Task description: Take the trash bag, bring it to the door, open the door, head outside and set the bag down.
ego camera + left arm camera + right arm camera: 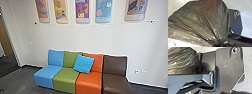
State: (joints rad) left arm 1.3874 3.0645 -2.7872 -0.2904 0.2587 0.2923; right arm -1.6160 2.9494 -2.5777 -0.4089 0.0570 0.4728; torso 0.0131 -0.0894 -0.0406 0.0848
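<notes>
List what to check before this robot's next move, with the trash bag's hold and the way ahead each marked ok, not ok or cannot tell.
1. Trash bag held by the left gripper: ok; its folds draw together there.
2. Trash bag free of tears: cannot tell; parts of it are hidden.
3. Trash bag clear of the ground: cannot tell; its underside is hidden.
4. Straight path ahead: not ok; the multicoloured sofa stands against the wall there.
5. Exit to the yard identified: cannot tell; a doorway shows at the head view's left edge, but not where it leads.
</notes>
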